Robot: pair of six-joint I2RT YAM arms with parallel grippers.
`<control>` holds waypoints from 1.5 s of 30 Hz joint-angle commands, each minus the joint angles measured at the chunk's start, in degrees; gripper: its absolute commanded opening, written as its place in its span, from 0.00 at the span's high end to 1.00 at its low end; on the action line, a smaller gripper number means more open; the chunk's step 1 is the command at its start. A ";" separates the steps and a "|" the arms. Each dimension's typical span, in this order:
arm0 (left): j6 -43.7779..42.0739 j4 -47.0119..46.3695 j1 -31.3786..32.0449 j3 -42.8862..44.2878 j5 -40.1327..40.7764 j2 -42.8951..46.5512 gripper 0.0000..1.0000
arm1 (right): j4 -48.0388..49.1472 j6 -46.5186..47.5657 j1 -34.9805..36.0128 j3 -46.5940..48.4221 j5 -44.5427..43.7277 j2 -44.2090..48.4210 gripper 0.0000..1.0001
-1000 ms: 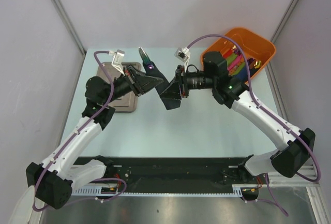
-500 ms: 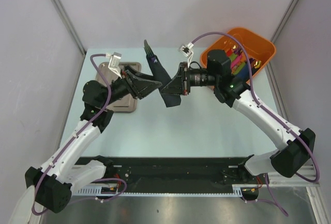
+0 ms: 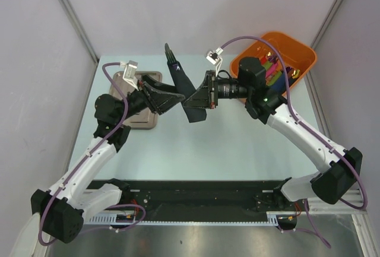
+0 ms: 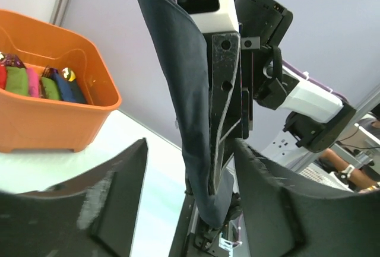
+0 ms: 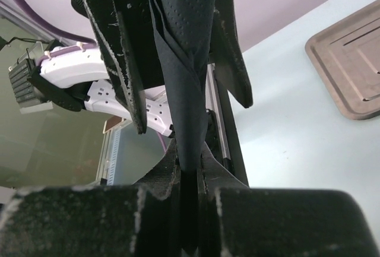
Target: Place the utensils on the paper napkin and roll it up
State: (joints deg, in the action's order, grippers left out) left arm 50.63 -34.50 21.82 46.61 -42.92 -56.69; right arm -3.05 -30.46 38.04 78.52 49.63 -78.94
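Observation:
The black paper napkin (image 3: 183, 85) is rolled into a slim tube, held in the air over the middle of the table. The iridescent tips of the utensils (image 3: 170, 54) stick out of its far end. My right gripper (image 3: 195, 100) is shut on the roll's lower part; the right wrist view shows the roll (image 5: 181, 61) pinched between its jaws (image 5: 189, 177). My left gripper (image 3: 178, 98) is open. Its fingers (image 4: 113, 209) stand on either side of the roll (image 4: 190, 120) without pressing it.
An orange bin (image 3: 297, 52) with coloured napkin rolls stands at the back right, also in the left wrist view (image 4: 89, 100). A steel tray (image 3: 138, 121) lies at the back left under the left arm, also in the right wrist view (image 5: 350, 73).
The right wrist has turned, and the roll's far end with the utensil tips has swung up and toward the back. The left gripper has stayed about where it was.

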 commanded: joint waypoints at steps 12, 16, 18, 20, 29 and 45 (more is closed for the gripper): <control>3.60 -6.45 1.55 2.96 -2.35 -1.41 0.71 | 3.31 2.85 2.92 0.40 1.35 2.56 1.00; 3.86 -6.63 2.08 3.22 -2.79 -1.50 0.85 | 1.12 3.91 3.09 0.67 1.00 2.56 1.00; 3.69 -6.37 2.17 3.31 -2.96 -1.59 1.00 | 0.59 4.27 2.92 1.02 1.00 2.56 1.00; 3.68 -6.63 2.08 2.96 -3.57 -1.50 1.00 | -0.46 4.27 2.22 1.46 0.82 2.82 0.90; 3.33 -7.60 0.24 2.26 -4.02 -2.02 1.00 | -6.17 4.17 -5.25 1.90 0.91 6.24 0.21; 0.52 3.29 0.59 5.33 2.74 -4.48 1.00 | -13.66 15.08 -1.13 1.64 -16.39 8.10 0.36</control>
State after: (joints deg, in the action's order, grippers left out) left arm 53.28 -33.63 22.37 48.29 -44.25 -60.93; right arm -16.56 -18.02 35.18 78.28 39.99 -70.70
